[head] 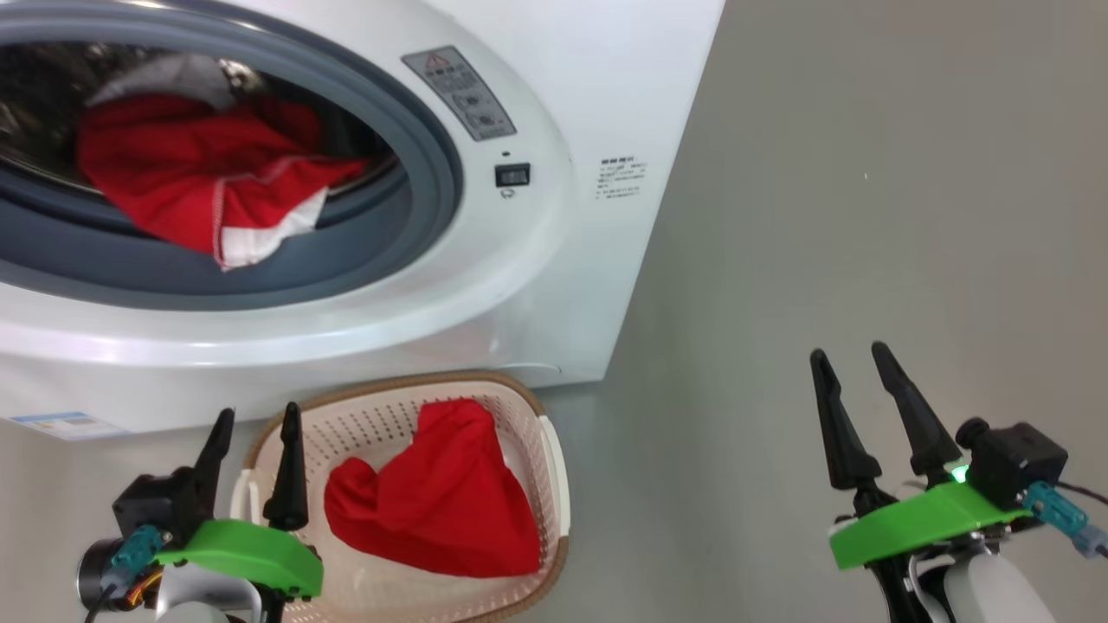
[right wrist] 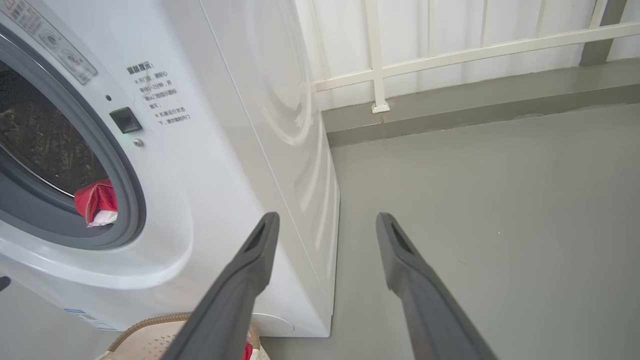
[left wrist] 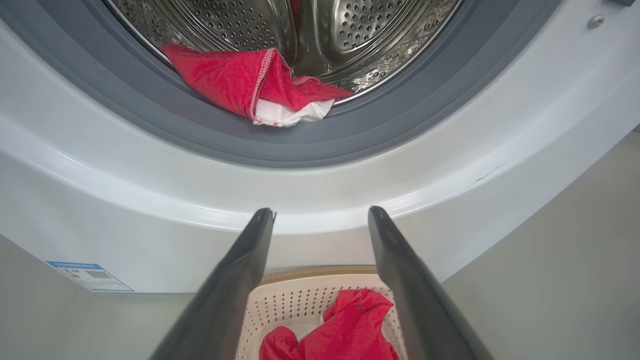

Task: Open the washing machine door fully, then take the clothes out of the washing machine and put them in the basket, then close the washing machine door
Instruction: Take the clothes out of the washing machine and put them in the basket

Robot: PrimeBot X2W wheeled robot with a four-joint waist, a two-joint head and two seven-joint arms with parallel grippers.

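basket [head: 554, 459] before washing machine [head: 554, 260]; clothes [head: 199, 182] in both

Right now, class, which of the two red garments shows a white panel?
The drum garment, draped over the grey ring: its hanging corner is white. The basket garment is plain red.

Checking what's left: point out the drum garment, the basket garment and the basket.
drum garment [head: 173, 173]: head view, red middle fold.
basket garment [head: 441, 510]: head view, its centre.
basket [head: 363, 422]: head view, perforated back wall.
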